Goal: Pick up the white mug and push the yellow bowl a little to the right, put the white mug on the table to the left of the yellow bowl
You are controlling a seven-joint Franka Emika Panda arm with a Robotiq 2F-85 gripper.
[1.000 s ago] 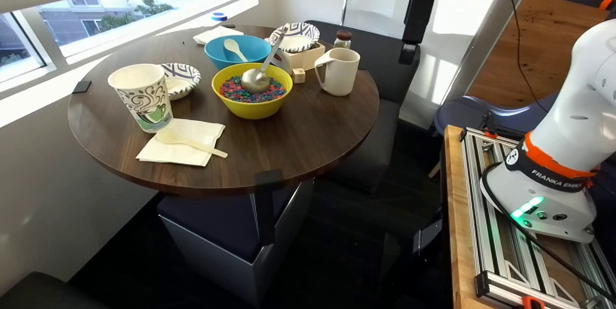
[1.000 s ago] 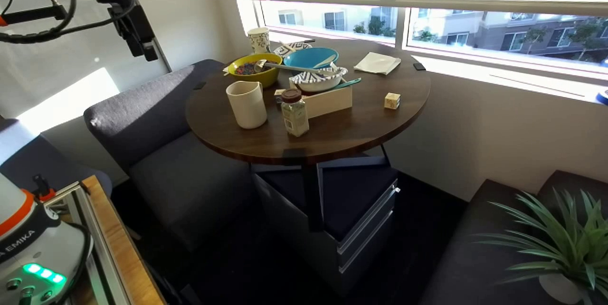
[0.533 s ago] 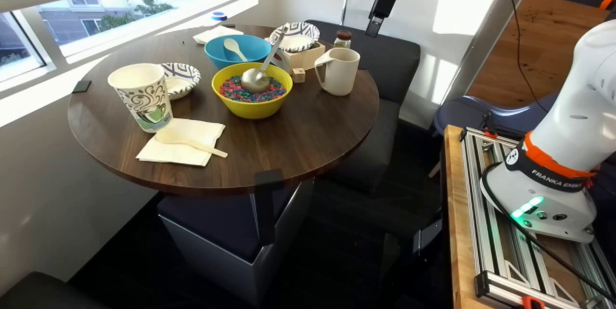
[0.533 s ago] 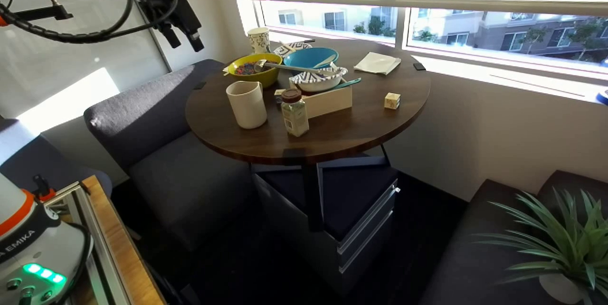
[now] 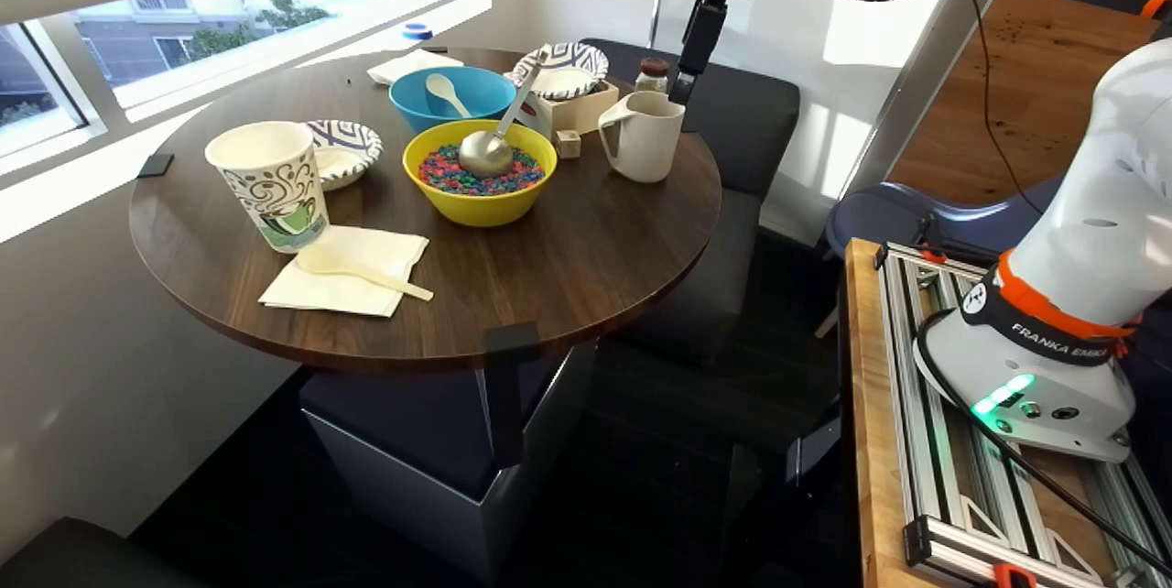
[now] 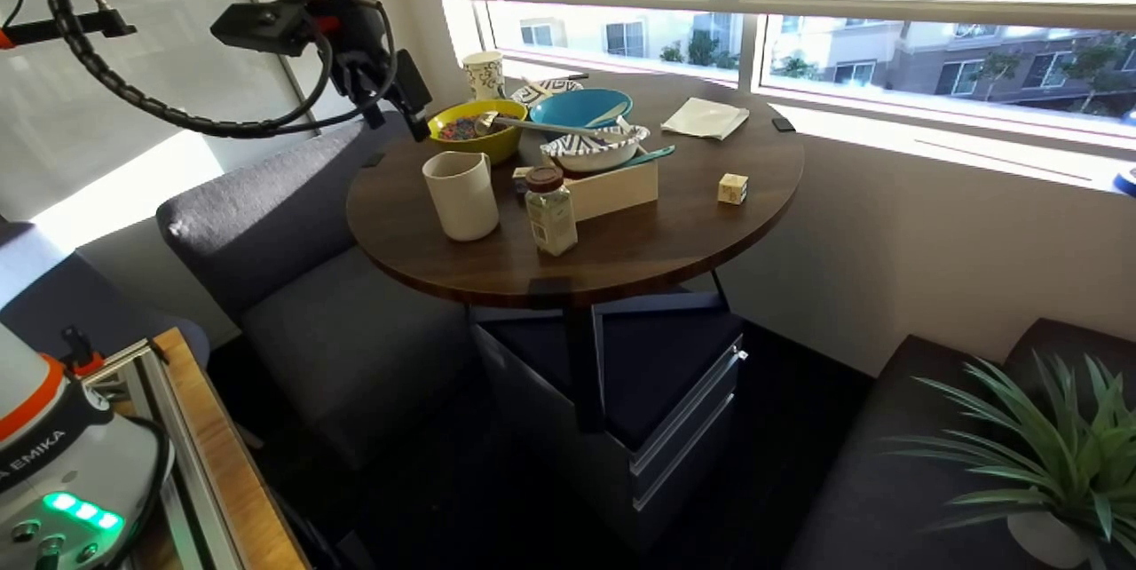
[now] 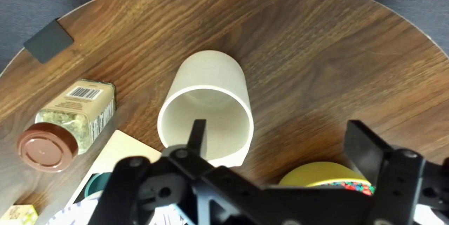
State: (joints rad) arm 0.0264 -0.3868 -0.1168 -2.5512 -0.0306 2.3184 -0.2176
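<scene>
The white mug (image 5: 645, 148) stands upright on the round dark table (image 5: 586, 267); it also shows in an exterior view (image 6: 463, 201) and in the wrist view (image 7: 212, 72). The yellow bowl (image 5: 481, 208) holds coloured bits and a metal ladle; only its edge shows in the wrist view (image 7: 312, 174). My gripper (image 7: 277, 123) is open and empty. In the wrist view one finger overlaps the mug's mouth and the other is off to the right, past the bowl's edge. In an exterior view the gripper (image 6: 396, 123) hangs higher than the mug, apart from it.
A spice jar (image 6: 552, 219) and a wooden box (image 6: 617, 193) stand near the mug. A small block (image 5: 568, 144) lies between box and bowl. A blue bowl (image 5: 472, 93), patterned cup (image 5: 279, 194) and napkin (image 5: 366, 272) are also on the table.
The gripper has come over the table and lowered towards the mug; in the later exterior frames its two fingers are seen apart. The mug and the bowl have not moved.
</scene>
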